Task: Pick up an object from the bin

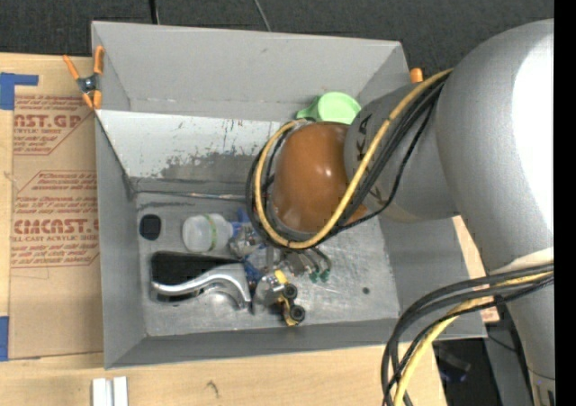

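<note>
2 objs by fingers (pixel 279 267) (open/shut unclear): curved chrome handle (pixel 202 285), clear plastic bottle (pixel 205 232).

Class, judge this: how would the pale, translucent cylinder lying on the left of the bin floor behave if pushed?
The pale cylinder seems to lie on its side, so it would probably roll. It looks like thin, hollow plastic, so likely light. The black-and-silver tool beside it might stop it.

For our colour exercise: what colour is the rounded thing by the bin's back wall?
The rounded thing is light green; camera view shows it best.
</note>
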`<state>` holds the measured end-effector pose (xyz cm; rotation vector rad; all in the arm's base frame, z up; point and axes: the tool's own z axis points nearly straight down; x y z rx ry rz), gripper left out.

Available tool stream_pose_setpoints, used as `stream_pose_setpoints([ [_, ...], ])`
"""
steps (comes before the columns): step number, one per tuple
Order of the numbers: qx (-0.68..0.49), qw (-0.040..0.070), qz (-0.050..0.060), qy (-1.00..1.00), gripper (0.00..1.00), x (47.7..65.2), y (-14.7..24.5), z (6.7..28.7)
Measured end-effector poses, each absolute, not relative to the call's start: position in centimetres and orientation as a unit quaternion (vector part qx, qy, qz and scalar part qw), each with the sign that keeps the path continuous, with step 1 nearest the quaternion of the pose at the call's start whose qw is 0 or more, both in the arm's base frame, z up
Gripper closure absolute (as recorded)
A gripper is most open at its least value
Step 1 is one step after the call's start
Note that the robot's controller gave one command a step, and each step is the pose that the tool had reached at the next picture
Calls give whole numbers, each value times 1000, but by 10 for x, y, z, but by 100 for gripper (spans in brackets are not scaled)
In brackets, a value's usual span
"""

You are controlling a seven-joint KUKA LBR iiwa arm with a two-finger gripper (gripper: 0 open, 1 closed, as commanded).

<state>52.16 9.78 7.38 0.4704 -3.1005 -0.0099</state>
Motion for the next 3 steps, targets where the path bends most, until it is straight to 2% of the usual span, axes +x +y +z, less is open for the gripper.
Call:
stream_pose_setpoints([
  [1,150,3,-3,-989,100,522,98,74],
  [2,149,1,-1,-989,100,518,89,99],
  [3,163,-1,0,-987,100,520,105,125],
])
